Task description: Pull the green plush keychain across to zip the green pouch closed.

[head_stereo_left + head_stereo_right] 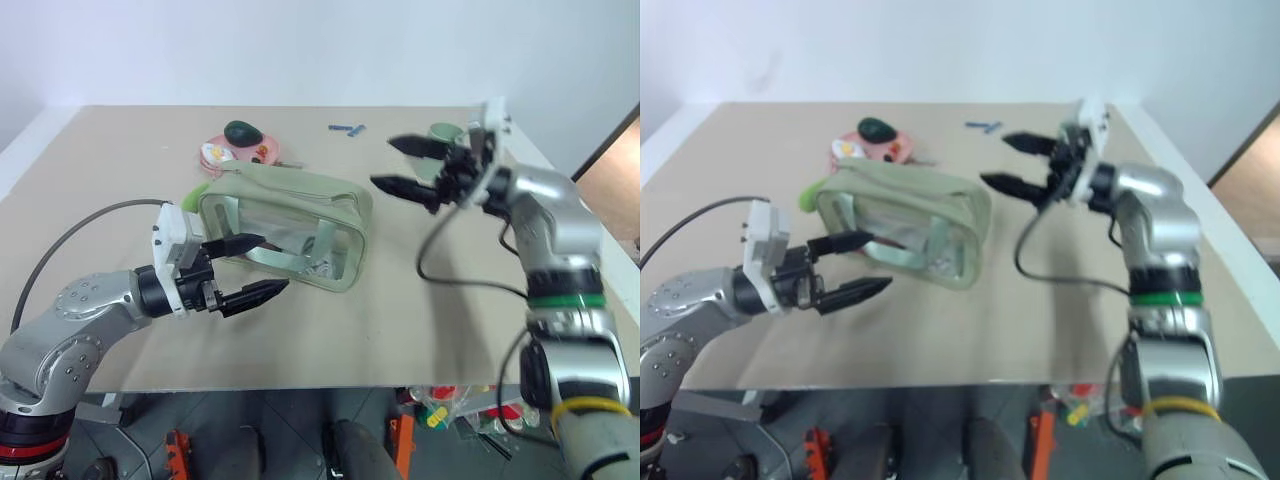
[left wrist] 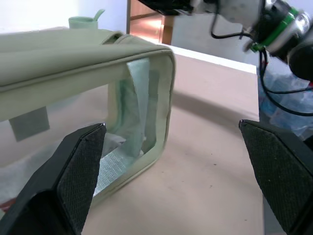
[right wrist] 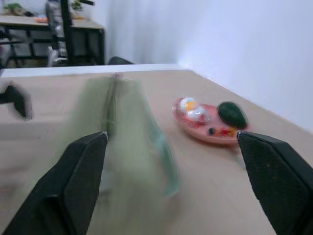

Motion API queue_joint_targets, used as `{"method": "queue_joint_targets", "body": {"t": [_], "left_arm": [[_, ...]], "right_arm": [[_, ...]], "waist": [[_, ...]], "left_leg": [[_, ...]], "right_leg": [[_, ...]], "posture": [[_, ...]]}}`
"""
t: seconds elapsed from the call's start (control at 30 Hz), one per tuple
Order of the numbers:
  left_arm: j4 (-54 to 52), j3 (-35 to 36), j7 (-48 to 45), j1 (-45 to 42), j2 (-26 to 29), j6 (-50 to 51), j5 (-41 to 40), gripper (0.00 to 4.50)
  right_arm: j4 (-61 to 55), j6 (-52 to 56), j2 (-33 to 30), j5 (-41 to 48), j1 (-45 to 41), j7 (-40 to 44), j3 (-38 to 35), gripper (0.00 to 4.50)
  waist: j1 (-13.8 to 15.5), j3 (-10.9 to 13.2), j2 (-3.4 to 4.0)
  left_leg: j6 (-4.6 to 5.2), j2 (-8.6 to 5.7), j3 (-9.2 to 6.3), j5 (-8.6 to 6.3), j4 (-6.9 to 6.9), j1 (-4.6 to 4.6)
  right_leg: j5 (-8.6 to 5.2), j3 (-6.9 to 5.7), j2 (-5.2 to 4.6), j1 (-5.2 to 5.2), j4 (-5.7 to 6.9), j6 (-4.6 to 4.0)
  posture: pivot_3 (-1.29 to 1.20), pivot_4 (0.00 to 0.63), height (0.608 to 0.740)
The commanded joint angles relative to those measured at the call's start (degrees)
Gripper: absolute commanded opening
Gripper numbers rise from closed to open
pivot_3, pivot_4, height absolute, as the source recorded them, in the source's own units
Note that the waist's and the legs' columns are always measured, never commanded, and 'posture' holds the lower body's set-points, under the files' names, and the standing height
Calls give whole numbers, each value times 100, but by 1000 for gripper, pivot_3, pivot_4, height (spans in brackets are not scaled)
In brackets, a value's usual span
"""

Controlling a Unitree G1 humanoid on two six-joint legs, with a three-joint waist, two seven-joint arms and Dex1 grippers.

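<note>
Left eye view, landmark: every place below is given from the green pouch (image 1: pixel 290 225), which stands upright near the middle of the surface (image 1: pixel 330 330)
Left gripper (image 1: pixel 262 266): just beside the pouch's near left corner, pointing across its clear front panel; jaws spread wide, grasping nothing; the left wrist view has one finger in front of the panel and the other out over bare surface
Green plush keychain (image 1: pixel 196 194): a small lime tuft at the pouch's far left end, touching the fabric edge; I cannot tell how far the zip has run
Pouch handling: judged light and soft; fabric top, floppy clear sides and a loose strap; likely to slide or buckle under a sideways pull unless one end is pinned
Where to take hold: the plush is fuzzy and squashy, so pinch it close to the zipper pull rather than at its fluffy rim; steady the pouch at the opposite end
Pink plate (image 1: pixel 240 151): behind the pouch, well apart, carrying a dark avocado toy (image 1: pixel 243 132)
Right gripper (image 1: pixel 400 166): raised to the right of the pouch, apart from it; jaws released and wide, empty
Pale green cup (image 1: pixel 445 132): behind that gripper
</note>
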Motion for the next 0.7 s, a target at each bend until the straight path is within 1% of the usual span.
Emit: {"method": "queue_joint_targets", "body": {"t": [0.03, 0.1, 0.2, 0.27, 0.4, 0.53, 0.6, 0.67, 0.7], "left_arm": [[-27, -118, -275, -108, 35, -200, 133, 4500], [27, -167, -339, -194, 14, -218, 192, 4500], [91, -205, -383, -289, -13, -212, 229, 4500], [87, -214, -399, -293, -33, -204, 245, 4500], [75, -215, -408, -285, -49, -194, 272, 4500], [81, -228, -368, -294, -83, -201, 337, 4500], [57, -213, -349, -278, -105, -190, 347, 4500], [24, -194, -337, -246, -118, -178, 358, 4500], [16, -189, -325, -234, -124, -171, 366, 4500]], "right_arm": [[-1871, 784, -93, 536, 586, -578, -89, 4434], [-2433, 1042, -2, 651, 832, -942, -44, 4434], [-2751, 1268, 210, 662, 912, -1439, 117, 4434], [-2716, 1180, 314, 440, 939, -1652, 312, 4434], [-2438, 991, 499, 136, 938, -1921, 579, 4434], [-2087, 578, 584, -320, 987, -2062, 795, 4434], [-2020, 533, 623, -354, 994, -2087, 800, 3877], [-1987, 520, 639, -383, 999, -2081, 798, 3261], [-1968, 516, 641, -390, 996, -2066, 799, 3030]], "waist": [[-10, 1, 1], [-58, 2, 3], [-93, 0, 1], [-97, 0, 0], [-97, 0, 0], [-96, 0, -1], [-95, 0, -1], [-94, 0, -1], [-94, 0, -1]], "left_leg": [[0, 0, 0, 0, 1, -1], [0, 2, 13, 0, 3, 1], [1, 3, 12, 2, 13, 8], [8, 3, 7, 8, 19, 22], [12, 1, 8, 21, 19, 20], [11, -3, 11, 21, 18, 14], [10, -3, 12, 21, 15, 8], [11, -3, 12, 20, 12, 3], [12, -2, 12, 19, 11, 2]], "right_leg": [[0, 2, 0, -2, 3, 0], [5, 15, 2, -9, 7, 3], [21, 23, 13, -6, 8, 2], [16, 32, 26, 4, 7, -23], [19, 48, 31, 3, 7, -24], [21, 63, 35, 1, 6, -22], [21, 66, 36, -4, 4, -21], [34, 68, 37, -9, 4, 4], [33, 69, 38, -10, 3, 4]], "posture": [[0, 150, 740], [0, 150, 740], [0, 150, 740], [0, 150, 740], [0, 150, 740], [0, 150, 740], [0, 150, 740], [0, 150, 740], [0, 150, 740]]}}
